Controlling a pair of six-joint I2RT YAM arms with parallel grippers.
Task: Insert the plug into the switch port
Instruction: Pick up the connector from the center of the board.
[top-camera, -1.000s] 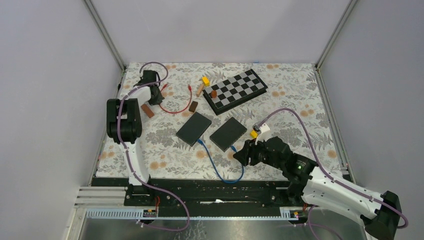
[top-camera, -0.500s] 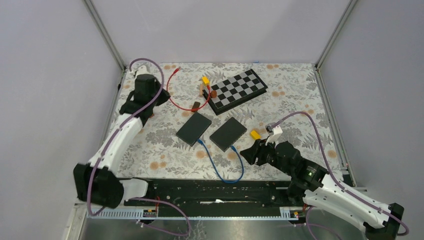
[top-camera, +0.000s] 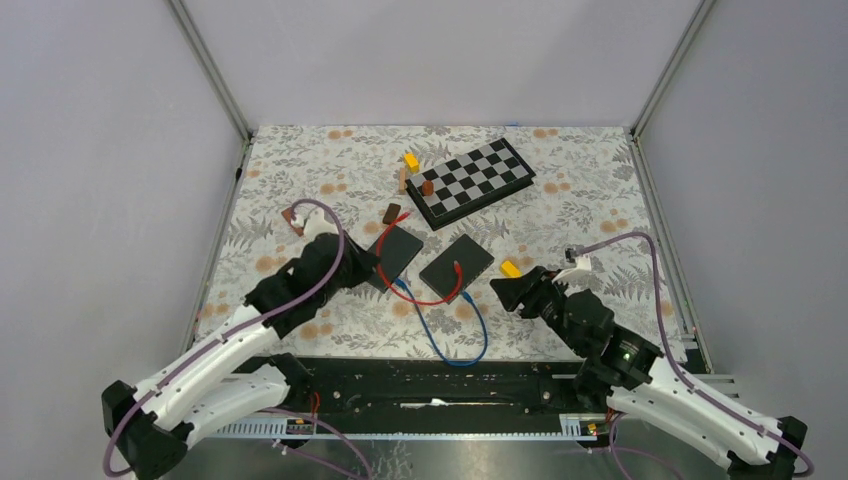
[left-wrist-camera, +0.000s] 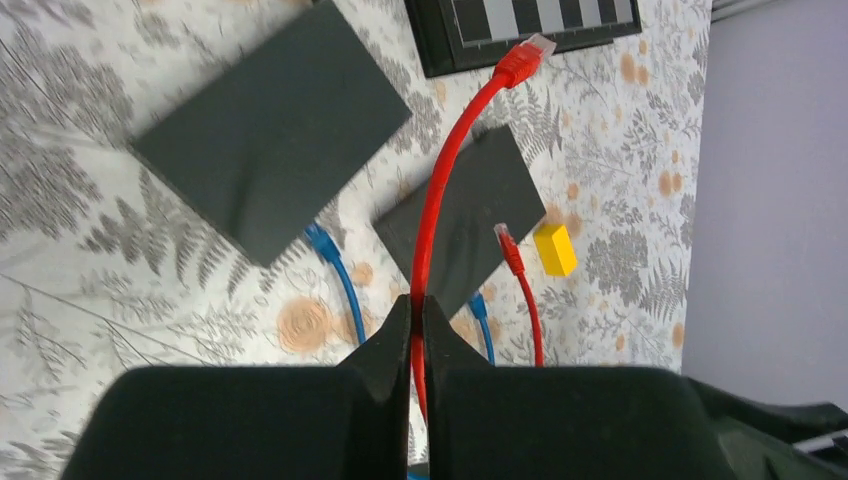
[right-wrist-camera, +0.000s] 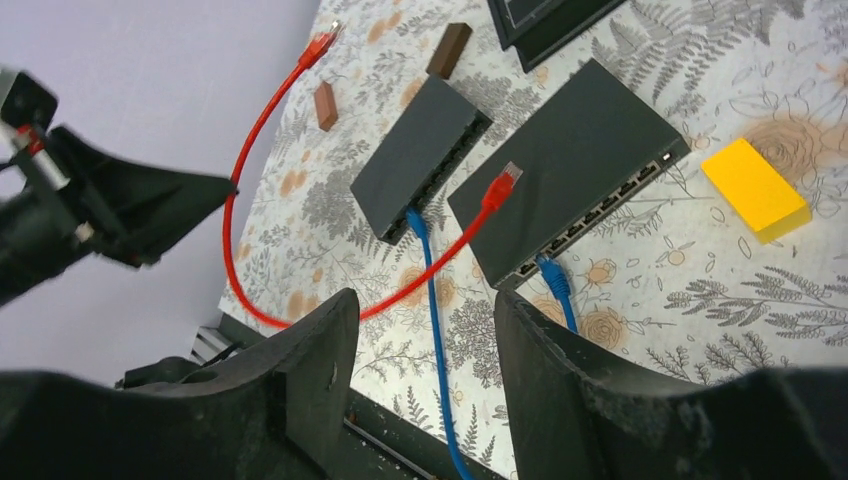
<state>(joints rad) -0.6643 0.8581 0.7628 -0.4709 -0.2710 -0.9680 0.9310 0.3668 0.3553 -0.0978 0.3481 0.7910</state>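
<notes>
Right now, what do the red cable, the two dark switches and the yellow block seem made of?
Red cable: probably a flexible plastic jacket, slightly glossy; it bends in a smooth arc and ends in a clear plug.
Left switch and right switch: matte dark-grey casings, metal or plastic, unclear; flat, dull tops.
Yellow block: painted wood or plastic; opaque, crisp edges.

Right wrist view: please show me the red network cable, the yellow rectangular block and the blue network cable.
red network cable (right-wrist-camera: 497, 194): right wrist view, on its plug end.
yellow rectangular block (right-wrist-camera: 755, 188): right wrist view, on its top face.
blue network cable (right-wrist-camera: 432, 300): right wrist view, on its straight middle stretch.
</notes>
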